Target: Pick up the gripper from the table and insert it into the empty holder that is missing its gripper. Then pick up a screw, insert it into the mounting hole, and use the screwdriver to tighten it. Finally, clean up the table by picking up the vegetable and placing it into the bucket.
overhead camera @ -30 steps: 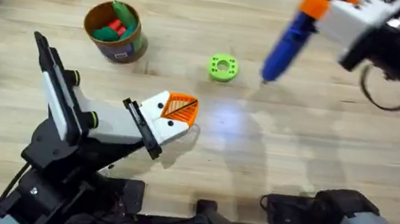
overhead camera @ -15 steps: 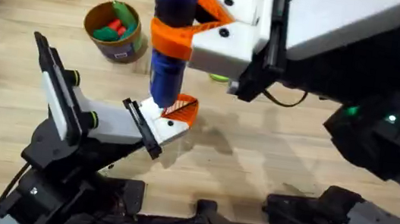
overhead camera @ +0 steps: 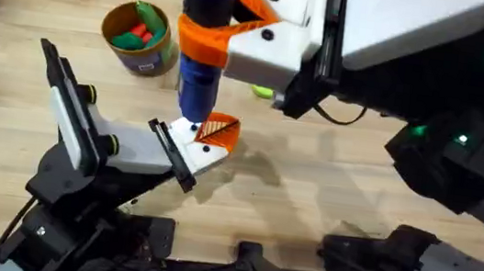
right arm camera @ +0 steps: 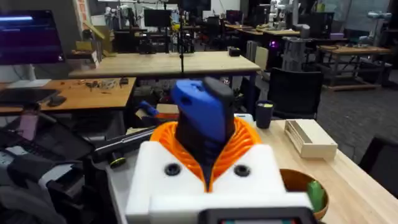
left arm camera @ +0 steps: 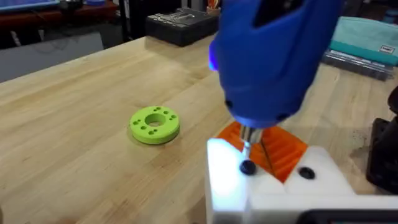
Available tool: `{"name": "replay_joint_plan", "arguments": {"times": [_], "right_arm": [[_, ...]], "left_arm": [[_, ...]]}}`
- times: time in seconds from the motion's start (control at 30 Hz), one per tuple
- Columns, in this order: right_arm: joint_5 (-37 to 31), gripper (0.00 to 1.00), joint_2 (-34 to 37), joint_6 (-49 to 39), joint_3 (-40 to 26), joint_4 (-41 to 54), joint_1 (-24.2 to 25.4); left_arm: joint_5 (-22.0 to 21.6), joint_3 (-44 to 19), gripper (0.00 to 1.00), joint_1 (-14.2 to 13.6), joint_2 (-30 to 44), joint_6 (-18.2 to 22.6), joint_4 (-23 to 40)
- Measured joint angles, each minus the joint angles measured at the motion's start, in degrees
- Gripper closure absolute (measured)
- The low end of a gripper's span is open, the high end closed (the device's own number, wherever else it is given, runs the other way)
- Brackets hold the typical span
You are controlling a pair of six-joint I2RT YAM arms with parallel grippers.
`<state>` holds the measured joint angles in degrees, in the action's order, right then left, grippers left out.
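The right claw (overhead camera: 222, 31) is reaching across the middle of the counter (overhead camera: 358, 168), its orange ribbed pads closed around the screwdriver (overhead camera: 202, 47) and holding it upright, tip down. The screwdriver is a thick blue pen-shaped tool with a darker band near the grip and a thin metal bit at its lower end; in the right wrist view its blue top is standing between the pads (right arm camera: 245, 146). In the left wrist view the bit is coming down on a small dark screw (left arm camera: 247, 167) sitting in the white holder (left arm camera: 273, 186), with a second dark screw just beside it. The gripper (overhead camera: 218, 131), an orange ribbed wedge, is sitting in the holder at the end of the left arm, and a bluish light is glowing on the white plastic under the screwdriver. The left claw (overhead camera: 204, 140) is resting low over the counter; how far its fingers are apart cannot be told. A lime-green disc (left arm camera: 154, 124) with a centre hole is lying flat on the counter near the holder. The bucket (overhead camera: 140, 40), brown-gold with a label band, is standing well apart toward the far left, holding green and red toy vegetables.
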<state>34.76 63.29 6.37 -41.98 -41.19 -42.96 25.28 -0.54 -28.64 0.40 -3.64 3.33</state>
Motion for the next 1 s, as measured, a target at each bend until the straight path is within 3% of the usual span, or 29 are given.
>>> {"name": "replay_joint_plan", "arguments": {"times": [1.0], "right_arm": [[0.01, 0.971, 0.87, 1.36, 0.0, -0.85, 0.0]], "left_arm": [[0.0, 0.0, 0.989, 0.01, 0.0, 0.0, 0.01]]}}
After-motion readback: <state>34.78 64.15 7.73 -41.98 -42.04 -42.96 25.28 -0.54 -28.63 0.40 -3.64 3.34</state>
